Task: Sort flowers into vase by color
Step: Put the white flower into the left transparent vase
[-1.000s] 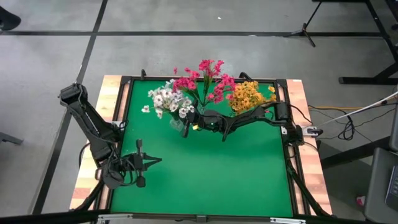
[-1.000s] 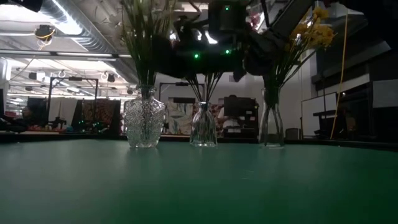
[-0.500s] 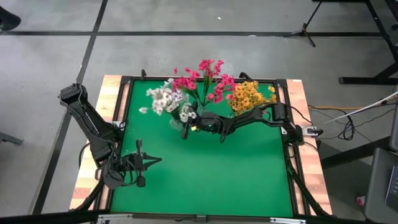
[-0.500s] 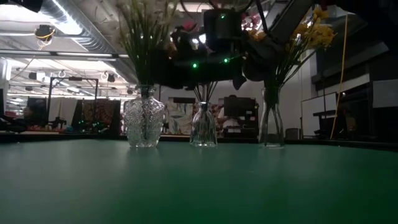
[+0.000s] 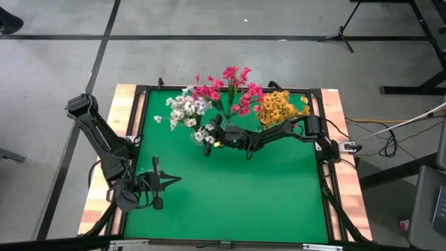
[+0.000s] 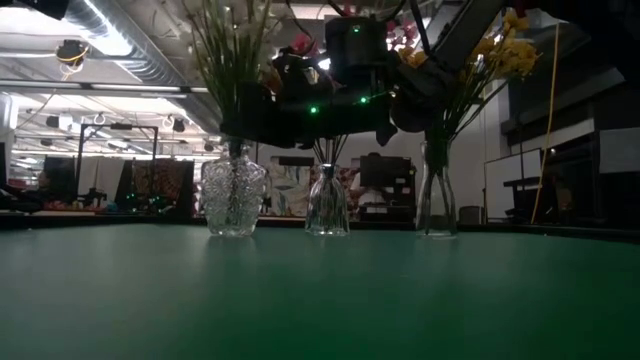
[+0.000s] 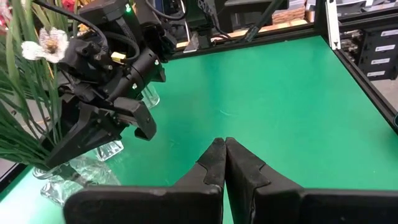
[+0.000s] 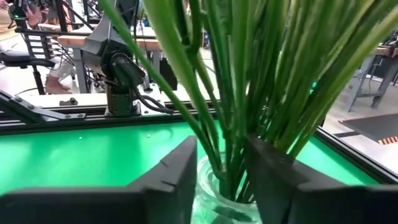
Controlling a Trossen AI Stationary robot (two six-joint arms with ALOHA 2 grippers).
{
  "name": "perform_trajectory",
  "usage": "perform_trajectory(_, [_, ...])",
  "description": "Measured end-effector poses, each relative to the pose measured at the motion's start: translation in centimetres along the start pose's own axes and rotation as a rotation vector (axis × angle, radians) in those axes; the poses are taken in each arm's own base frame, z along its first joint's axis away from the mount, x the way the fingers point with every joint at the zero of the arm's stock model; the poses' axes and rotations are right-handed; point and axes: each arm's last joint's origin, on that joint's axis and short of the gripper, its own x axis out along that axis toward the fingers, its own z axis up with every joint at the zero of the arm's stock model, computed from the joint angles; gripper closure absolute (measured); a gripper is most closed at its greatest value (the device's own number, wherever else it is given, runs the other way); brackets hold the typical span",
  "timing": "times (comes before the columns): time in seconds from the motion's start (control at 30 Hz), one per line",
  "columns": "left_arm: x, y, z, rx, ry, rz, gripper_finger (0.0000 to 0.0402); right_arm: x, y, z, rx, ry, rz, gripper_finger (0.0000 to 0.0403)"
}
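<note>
The right gripper (image 5: pixel 208 138) is hanging over the cut-glass vase (image 6: pixel 233 196) with its fingers (image 8: pixel 176 167) spread, green stems (image 8: pixel 239 93) standing between them in the vase, not pinched; white flowers (image 5: pixel 186 108) are sitting in that vase, pink flowers (image 5: pixel 228 87) next along, yellow flowers (image 5: pixel 277 106) last, all near the far edge of the green table (image 5: pixel 244 188); the left gripper (image 7: pixel 225 163) is waiting pressed shut at the near-left corner.

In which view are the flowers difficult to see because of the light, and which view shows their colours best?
Low view: backlit by the bright room, so the three vases, such as the cut-glass vase, and the right gripper appear dark. High view: even light, white flowers, pink flowers and yellow flowers clear. Right wrist view: the nearest green stems are blurred.
</note>
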Motion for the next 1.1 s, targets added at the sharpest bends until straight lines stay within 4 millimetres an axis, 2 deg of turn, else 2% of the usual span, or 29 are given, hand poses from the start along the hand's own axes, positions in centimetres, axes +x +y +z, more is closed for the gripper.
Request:
perform_trajectory(0.2, [0.0,0.0,0.0,0.000,0.000,0.000,0.0401,0.0,0.0,0.2,0.000,0.000,-0.007,0.0227])
perform_trajectory(0.33, [0.0,0.0,0.0,0.002,0.001,0.001,0.0401,0.0,0.0,0.2,0.003,0.005,-0.007,0.0211])
perform_trajectory(0.8, [0.0,0.1,-0.2,0.027,0.013,0.005,0.0401,-0.7,2.0,0.0,-0.068,0.042,-0.074,0.0210])
perform_trajectory(1.1, [0.0,0.1,-0.3,0.022,0.016,0.002,0.0401,-0.7,1.9,0.2,-0.071,0.051,-0.091,0.0210])
